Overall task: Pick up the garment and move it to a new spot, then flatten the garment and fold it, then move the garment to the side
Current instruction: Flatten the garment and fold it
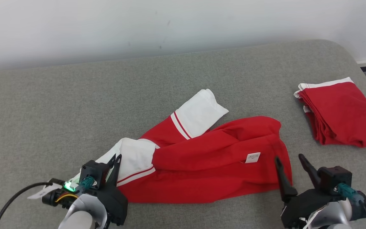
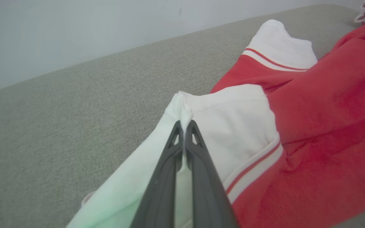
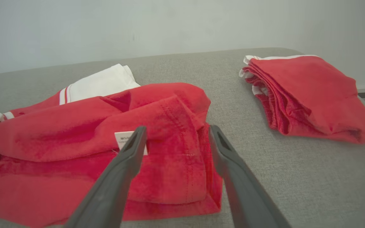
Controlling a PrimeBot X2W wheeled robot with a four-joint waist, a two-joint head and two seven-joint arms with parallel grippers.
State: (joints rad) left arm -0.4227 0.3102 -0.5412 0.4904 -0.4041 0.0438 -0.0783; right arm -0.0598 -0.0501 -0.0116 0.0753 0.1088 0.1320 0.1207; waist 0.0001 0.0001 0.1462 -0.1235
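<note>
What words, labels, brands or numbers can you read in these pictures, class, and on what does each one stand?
White label sewn on the red garment: lines of dark print, too small and blurred to read.
White tag by the left arm's cable: blurred, nothing legible.
So no text here can be quoted.

There's the left end effector (image 1: 116,157), low at the garment's (image 1: 208,159) white left end, fingers pressed together and pinching a fold of cloth. The right end effector (image 1: 288,158) hovers at the garment's right edge, fingers spread wide, gripping nothing.
</note>
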